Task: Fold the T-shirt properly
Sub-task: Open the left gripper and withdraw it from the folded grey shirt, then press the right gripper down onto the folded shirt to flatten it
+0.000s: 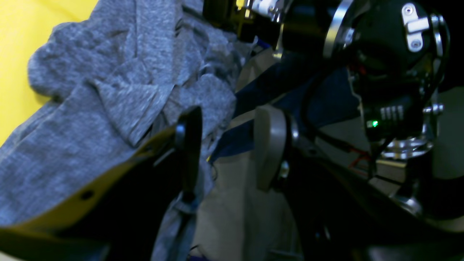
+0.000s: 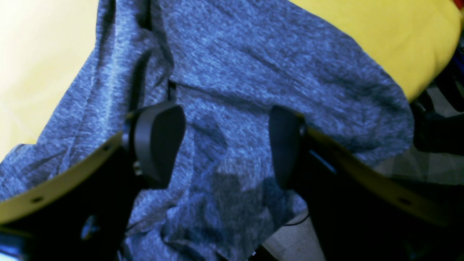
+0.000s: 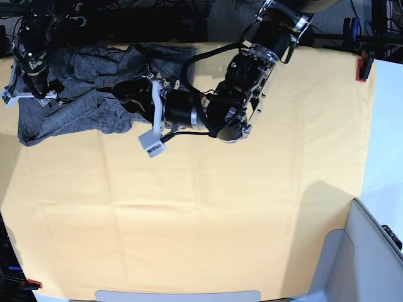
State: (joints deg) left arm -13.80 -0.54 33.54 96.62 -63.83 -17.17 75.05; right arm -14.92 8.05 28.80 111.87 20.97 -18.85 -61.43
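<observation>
At the far left corner of the yellow tabletop lies the crumpled T-shirt; left gripper and right gripper both hover over it, jaws parted, holding nothing

So the right wrist cam is basically all T-shirt, heathered dark grey knit, rumpled with a few long creases running up the left part. The right gripper hangs just over it with jaws spread wide and nothing between them, only shirt showing through the gap. Yellow table cover shows past the shirt's upper right edge and along its left. Grey floor below the shirt's lower right.
</observation>
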